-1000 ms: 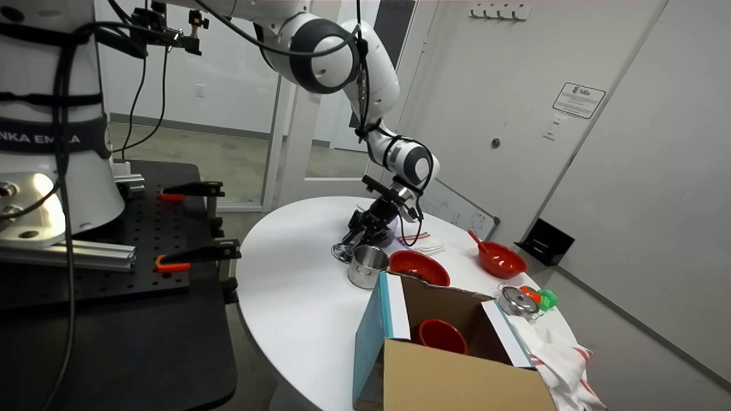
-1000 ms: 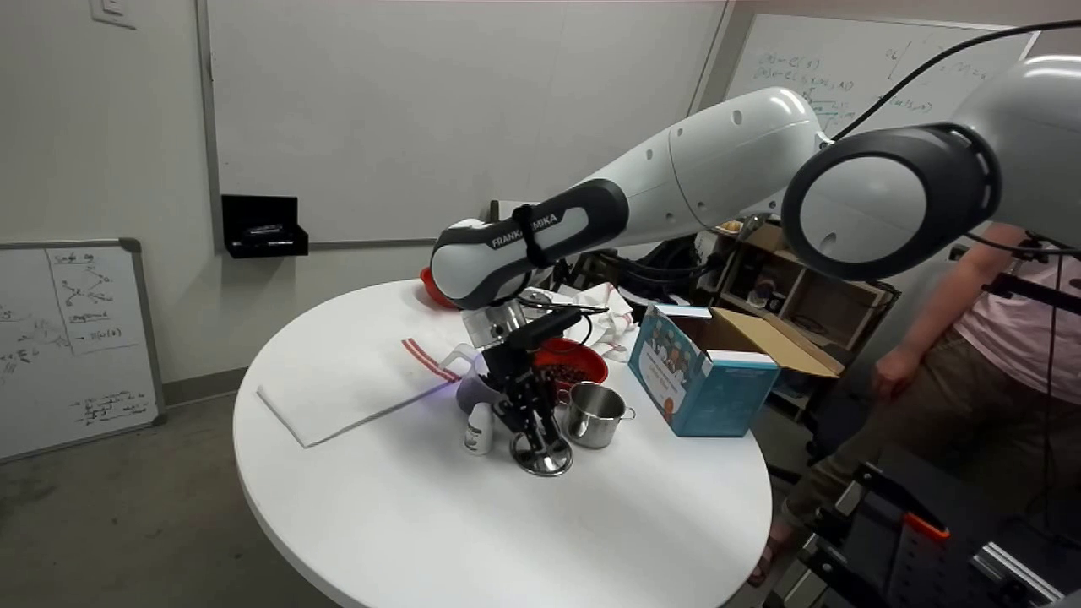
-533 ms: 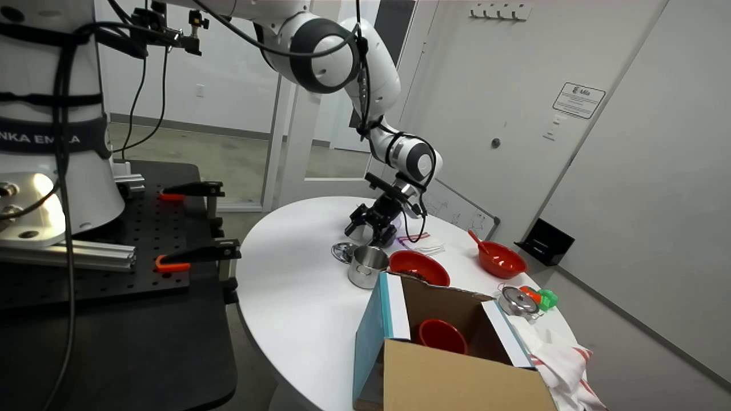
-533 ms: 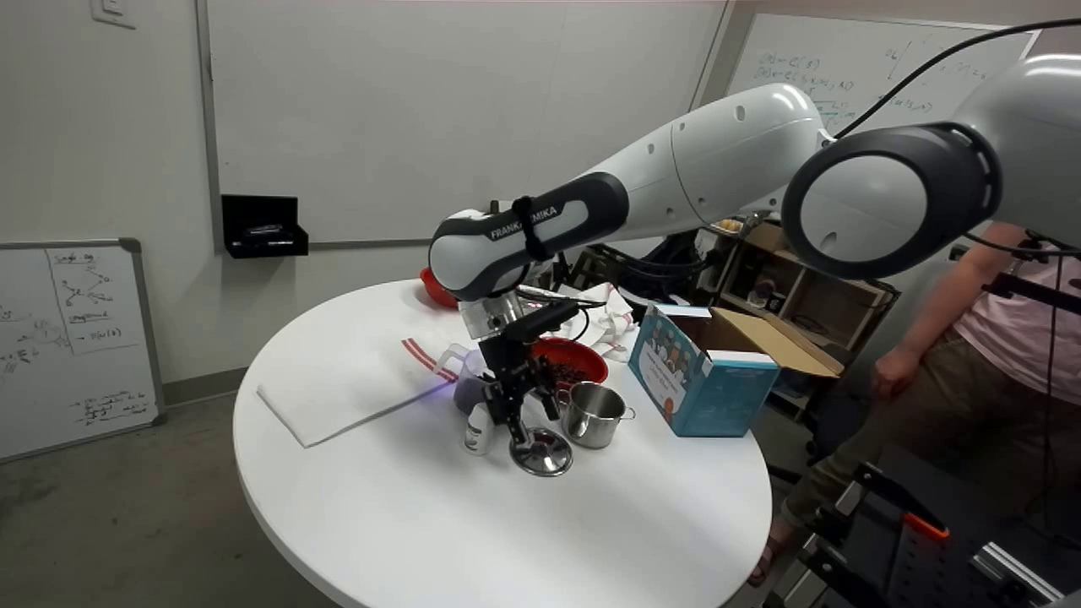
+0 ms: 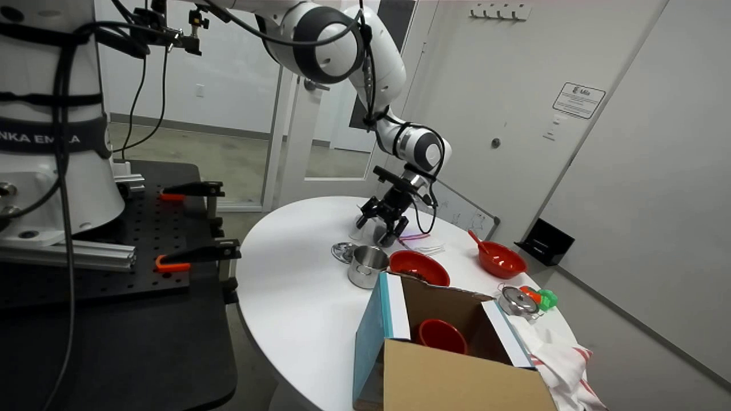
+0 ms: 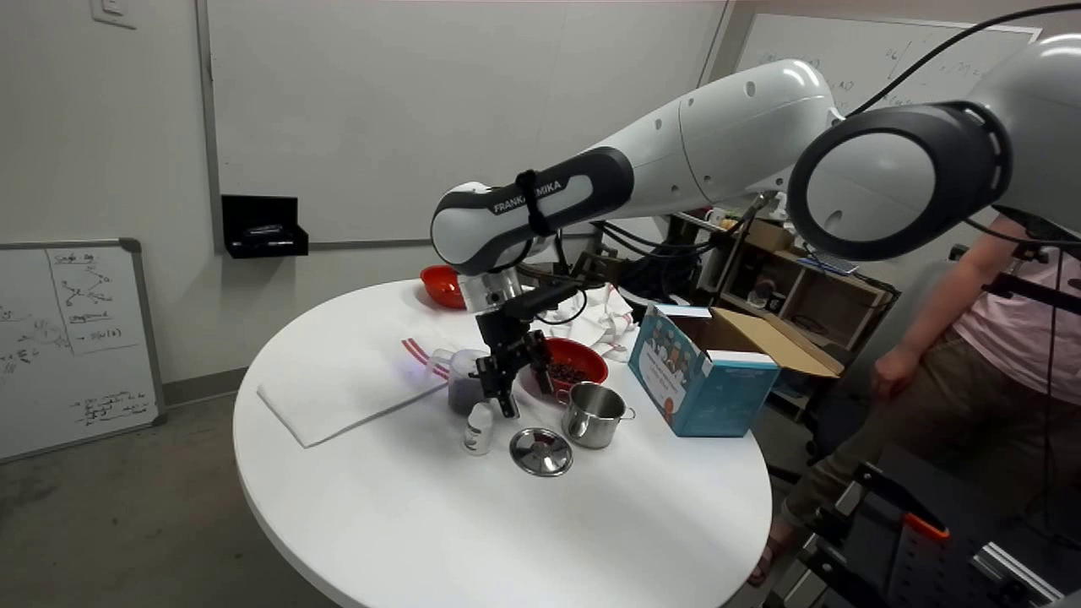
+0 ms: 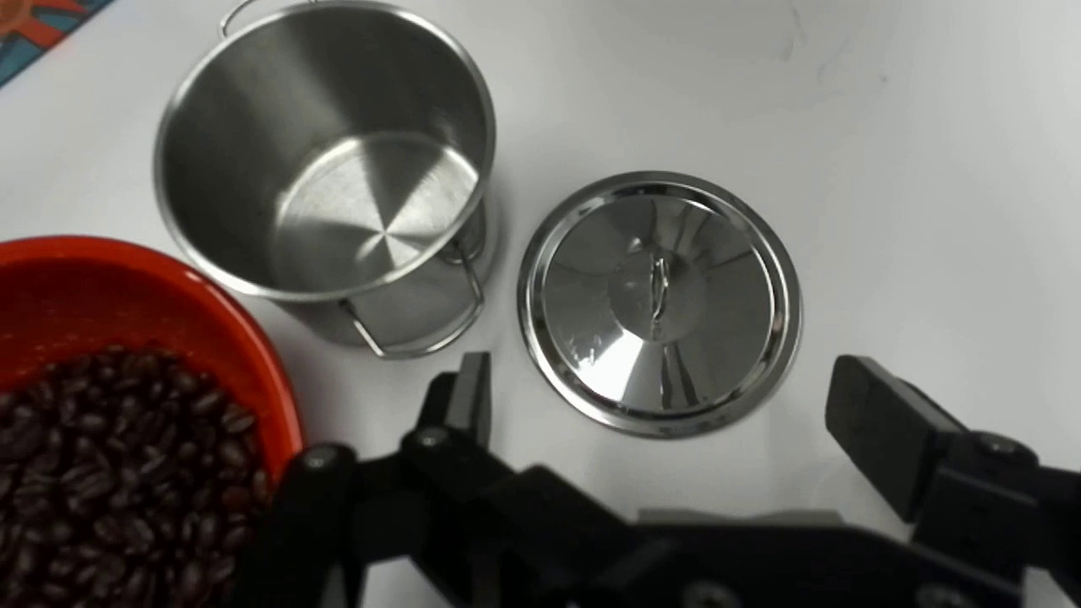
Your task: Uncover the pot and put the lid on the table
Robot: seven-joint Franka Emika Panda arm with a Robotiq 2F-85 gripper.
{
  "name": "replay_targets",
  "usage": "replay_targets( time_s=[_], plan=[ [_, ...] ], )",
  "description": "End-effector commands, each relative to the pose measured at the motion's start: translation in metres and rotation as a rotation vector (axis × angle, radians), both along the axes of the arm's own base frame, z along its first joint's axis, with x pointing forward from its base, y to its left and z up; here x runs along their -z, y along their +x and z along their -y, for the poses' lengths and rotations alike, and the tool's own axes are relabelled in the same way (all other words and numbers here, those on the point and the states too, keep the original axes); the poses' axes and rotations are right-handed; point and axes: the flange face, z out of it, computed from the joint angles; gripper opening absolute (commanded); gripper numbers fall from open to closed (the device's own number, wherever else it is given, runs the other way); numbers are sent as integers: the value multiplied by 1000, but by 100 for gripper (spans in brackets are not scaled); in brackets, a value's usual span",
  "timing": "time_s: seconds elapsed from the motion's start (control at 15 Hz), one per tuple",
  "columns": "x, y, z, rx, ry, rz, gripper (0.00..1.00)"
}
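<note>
The jaws hang over the surface (image 6: pixel 549 540), spread wide, with nothing in their grip. Just beyond the gap between them, in the wrist view, the lid (image 7: pixel 676 325) lies flat on the surface, handle (image 7: pixel 660 289) up. Past the left-hand jaw there, the pot (image 7: pixel 329 173) stands open, just beside the lid; nearer that jaw is a red bowl (image 7: pixel 127 304) of dark beans (image 7: pixel 127 473). Farther from the jaws, in both exterior views, sits an open box (image 6: pixel 709 388).

Glare whitens a wedge of the shiny lid (image 7: pixel 657 306).
</note>
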Motion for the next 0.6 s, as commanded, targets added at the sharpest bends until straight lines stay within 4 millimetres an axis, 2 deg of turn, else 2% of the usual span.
replay_targets(
  time_s=[0.0,0.27,0.53],
  plan=[
    [-12,4,7,-6,-13,22,100],
    [-25,11,15,18,-26,61,100],
    [-51,20,18,48,-53,127,100]
  ],
)
